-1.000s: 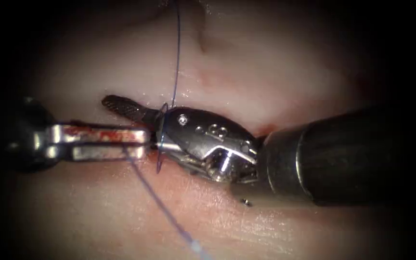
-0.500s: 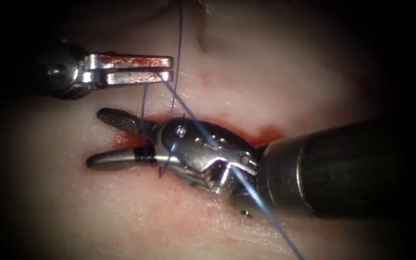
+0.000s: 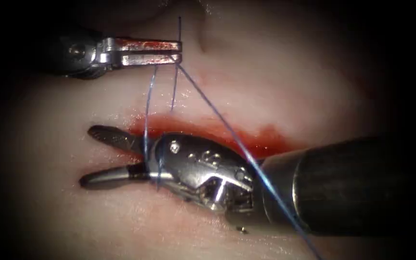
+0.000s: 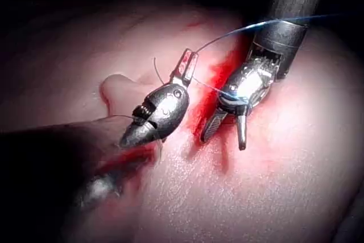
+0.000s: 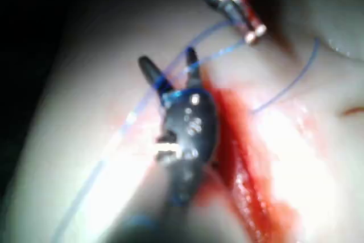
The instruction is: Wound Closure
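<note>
Holding the thin blue suture thread (image 3: 208,103) in clenched jaws, the left arm's red-smeared steel end effector (image 3: 176,52) sits above the cut, toward the far edge of the pale pork tissue (image 3: 285,82). The right arm's dark wristed end effector (image 3: 85,156) lies along the red-filled cut (image 3: 217,132) with its jaws released and grasping nothing; two strands of the thread pass around it just behind the jaws. One long strand runs from the left tool's tip down across the right tool's wrist toward the near edge of the tissue. No needle can be made out.

Risk, as a judgement: the strands draped on the right tool could slide forward off the spread jaws, or catch in the wrist joint (image 3: 217,185), should either tool shift; a thread taut against metal may also fray.

The left wrist view shows a short free thread end (image 4: 156,69) curling beside the left tool (image 4: 183,75), and the red fluid (image 4: 219,75) between both tools. The right wrist view shows a short free thread tail rising from the tissue beyond the cut.
</note>
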